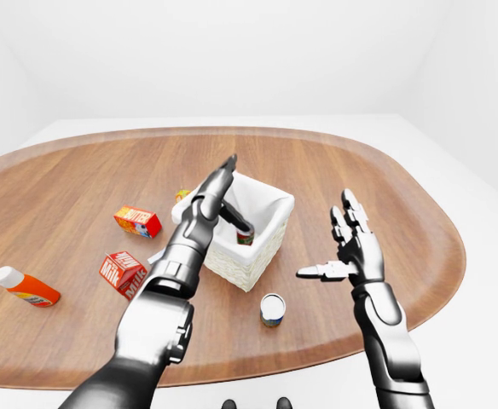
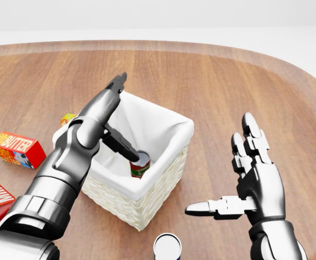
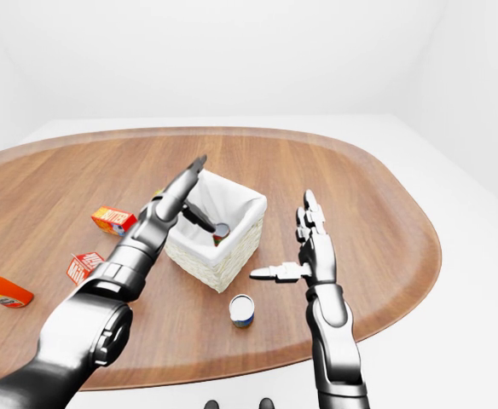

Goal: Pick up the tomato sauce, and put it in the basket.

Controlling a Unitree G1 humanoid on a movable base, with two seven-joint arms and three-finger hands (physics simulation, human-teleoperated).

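We see the tomato sauce [image 2: 140,164] standing upright inside the basket [image 2: 163,179], on its white lining. Our left hand [image 2: 114,114] hangs over the basket with fingers spread wide, one finger reaching down beside the can, gripping nothing. Our right hand [image 2: 250,179] hovers at 3 o'clock of the basket, fingers wide, empty. A blue can [image 2: 167,247] stands at the basket's 6 o'clock on the table [image 2: 201,81].

- Tomato sauce can [image 3: 221,231] stands inside the white basket [image 3: 232,247].
- Left hand [image 3: 186,192] is above the basket, fingers spread.
- Right hand [image 3: 310,252] is spread, right of the basket.
- Blue can [image 3: 242,310] stands below the basket.
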